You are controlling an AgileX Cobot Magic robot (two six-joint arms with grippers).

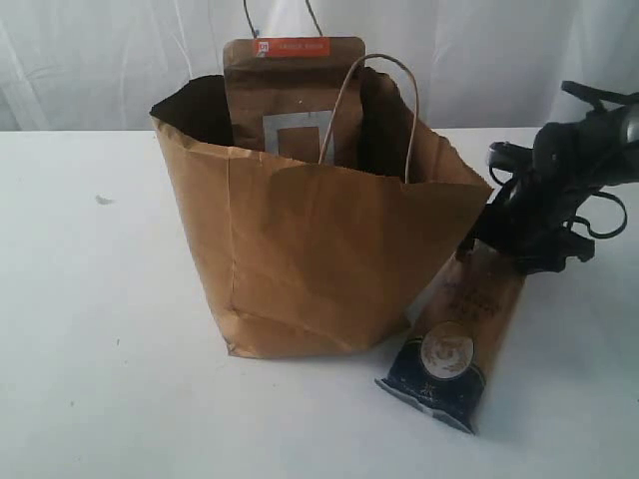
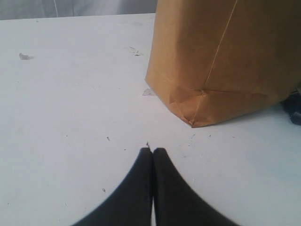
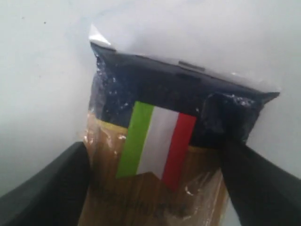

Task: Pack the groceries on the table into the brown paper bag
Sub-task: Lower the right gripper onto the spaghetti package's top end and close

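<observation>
Left gripper: jaws pressed together, holding nothing, well above the table; a bottom corner of the brown paper bag lies near, ahead of the tips.
Small scrap on the table, at the bag's 9 o'clock, well apart.
Bag upright, mouth open, centre of the exterior view.
Brown kraft pouch stands inside at the bag's 12 o'clock wall, its top above the rim.
Spaghetti pack at the bag's 4 o'clock, dark end on the table, just beside the bag.
Right gripper: jaws wide, fingers straddling the pack's other end.
</observation>
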